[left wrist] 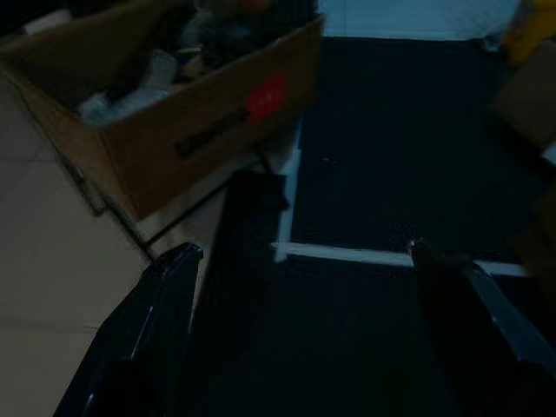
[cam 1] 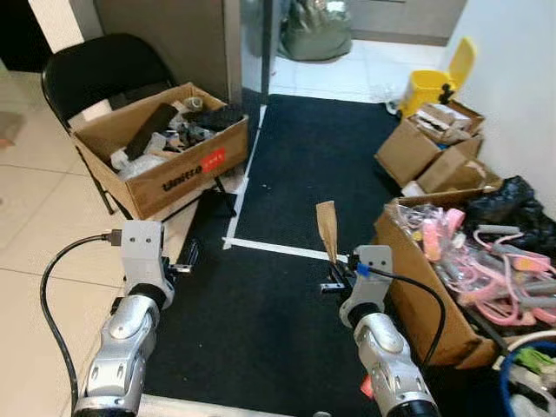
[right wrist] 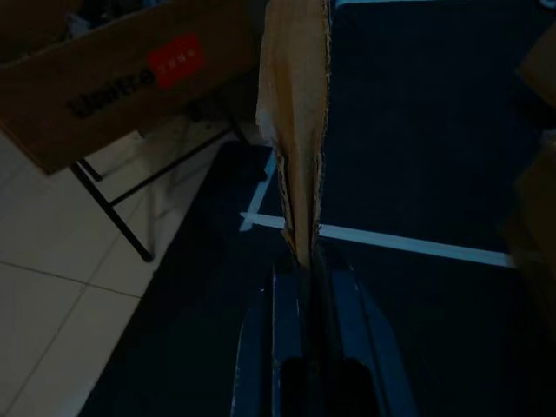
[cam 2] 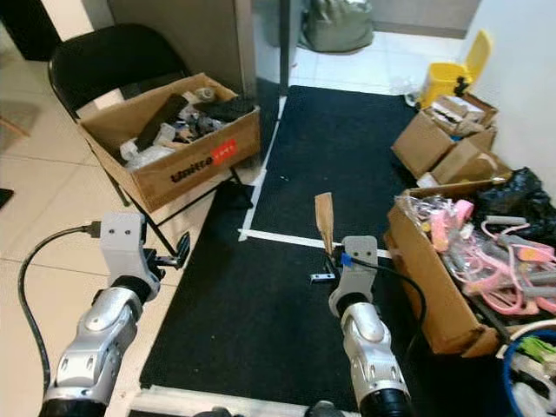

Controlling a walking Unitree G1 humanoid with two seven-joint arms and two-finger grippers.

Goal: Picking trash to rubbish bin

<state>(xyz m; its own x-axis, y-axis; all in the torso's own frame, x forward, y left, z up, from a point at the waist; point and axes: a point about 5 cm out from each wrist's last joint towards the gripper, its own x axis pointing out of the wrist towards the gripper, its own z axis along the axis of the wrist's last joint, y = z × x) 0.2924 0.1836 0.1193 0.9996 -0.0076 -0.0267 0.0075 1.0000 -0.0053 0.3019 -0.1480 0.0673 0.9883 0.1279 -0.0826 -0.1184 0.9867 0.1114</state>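
1. A black mat (cam 1: 295, 287) covers the tiled floor, with cardboard boxes on both sides.
2. At left, an open box (cam 1: 165, 148) of clutter sits on a black folding chair (cam 1: 95, 65).
3. The left gripper (left wrist: 300, 287) hovers empty, fingers spread wide.
4. The right gripper (right wrist: 306, 269) pinches a brown cardboard scrap (cam 1: 327, 228) upright, fingers closed on its lower edge.
5. The yellow bin (cam 1: 430, 87) stands far right; the grip should probably stay firm while the robot walks there.

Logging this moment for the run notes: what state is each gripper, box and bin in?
Right gripper: shut on cardboard scrap, held upright.
Left gripper: open, holding nothing.
Cardboard box on black chair: open, full of clutter.
Right-side box: open, holding pink items.
Yellow bin: lid raised.
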